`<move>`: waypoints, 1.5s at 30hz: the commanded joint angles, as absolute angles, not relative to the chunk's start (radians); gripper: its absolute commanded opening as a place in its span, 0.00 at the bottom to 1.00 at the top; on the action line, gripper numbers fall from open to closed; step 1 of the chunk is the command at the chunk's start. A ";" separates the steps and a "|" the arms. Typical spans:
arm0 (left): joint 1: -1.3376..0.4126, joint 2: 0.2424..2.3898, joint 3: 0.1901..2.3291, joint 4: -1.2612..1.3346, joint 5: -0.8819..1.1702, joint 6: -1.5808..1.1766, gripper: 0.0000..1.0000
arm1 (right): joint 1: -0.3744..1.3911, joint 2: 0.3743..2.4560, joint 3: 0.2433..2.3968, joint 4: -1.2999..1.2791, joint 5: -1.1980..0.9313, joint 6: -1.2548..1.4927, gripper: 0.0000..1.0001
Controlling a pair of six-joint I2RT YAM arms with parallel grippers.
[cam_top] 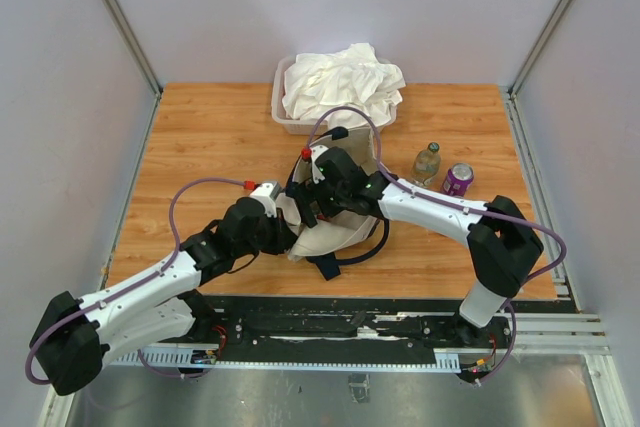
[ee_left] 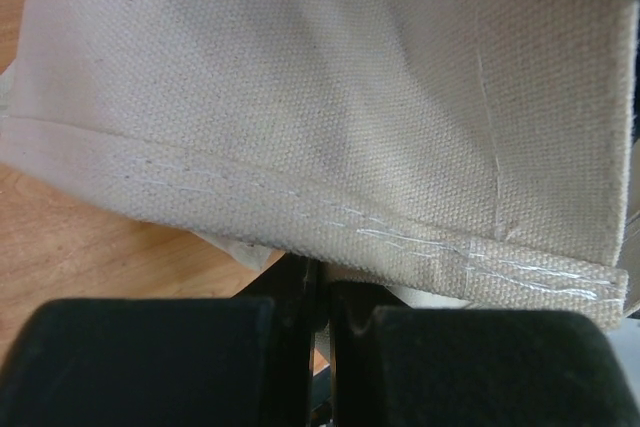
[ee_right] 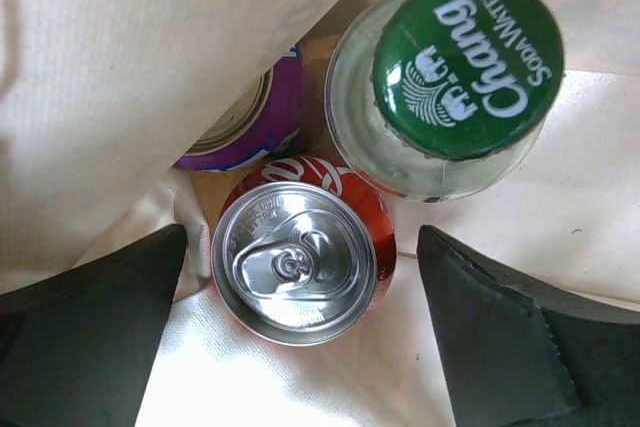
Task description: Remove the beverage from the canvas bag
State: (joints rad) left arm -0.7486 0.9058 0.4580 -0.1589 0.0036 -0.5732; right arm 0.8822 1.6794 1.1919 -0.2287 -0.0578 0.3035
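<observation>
The beige canvas bag (cam_top: 335, 237) lies at the table's near middle, mostly covered by both arms. My left gripper (cam_top: 287, 212) is shut on the bag's stitched rim; in the left wrist view the jaws (ee_left: 325, 282) pinch the hem of the canvas bag (ee_left: 300, 97). My right gripper (cam_top: 325, 187) reaches into the bag's mouth. In the right wrist view it is open (ee_right: 300, 282), its pads either side of an upright red cola can (ee_right: 295, 267) without touching it. Beside that can stand a purple can (ee_right: 250, 127) and a green-capped soda water bottle (ee_right: 450, 77), on the bag's lining (ee_right: 330, 387).
A translucent plastic tub (cam_top: 280, 112) heaped with white cloth (cam_top: 340, 82) stands at the back. A glass bottle (cam_top: 427, 162) and a purple can (cam_top: 457, 179) stand on the wooden table (cam_top: 200, 147) right of the bag. The bag's navy handles (cam_top: 330, 265) trail toward the near edge.
</observation>
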 commanded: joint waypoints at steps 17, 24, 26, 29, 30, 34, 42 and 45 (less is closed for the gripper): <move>-0.748 0.869 0.416 -0.254 -0.013 -0.571 0.06 | 0.895 1.601 1.174 -0.256 0.101 0.314 1.00; -0.747 0.853 0.416 -0.274 -0.011 -0.573 0.06 | 0.893 1.584 1.151 -0.225 0.133 0.329 1.00; -0.747 0.850 0.416 -0.276 -0.008 -0.575 0.06 | 0.893 1.595 1.156 -0.227 0.139 0.330 1.00; -0.748 0.847 0.417 -0.276 -0.007 -0.575 0.06 | 0.891 1.614 1.163 -0.226 0.141 0.328 1.00; -0.747 0.848 0.417 -0.276 -0.008 -0.575 0.06 | 0.890 1.620 1.166 -0.227 0.140 0.327 1.00; -0.747 0.849 0.419 -0.274 -0.011 -0.574 0.06 | 0.890 1.655 1.175 -0.231 0.120 0.319 1.00; -0.748 0.849 0.417 -0.270 -0.011 -0.578 0.06 | 0.890 1.716 1.176 -0.254 0.064 0.312 0.99; -0.747 0.850 0.416 -0.270 -0.012 -0.578 0.06 | 0.891 1.740 1.171 -0.260 0.059 0.319 0.97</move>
State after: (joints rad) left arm -0.7486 0.8471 0.4446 -0.1841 0.0013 -0.5842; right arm 0.8875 1.6772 1.1755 -0.1909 0.0479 0.3237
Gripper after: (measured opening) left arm 0.074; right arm 0.983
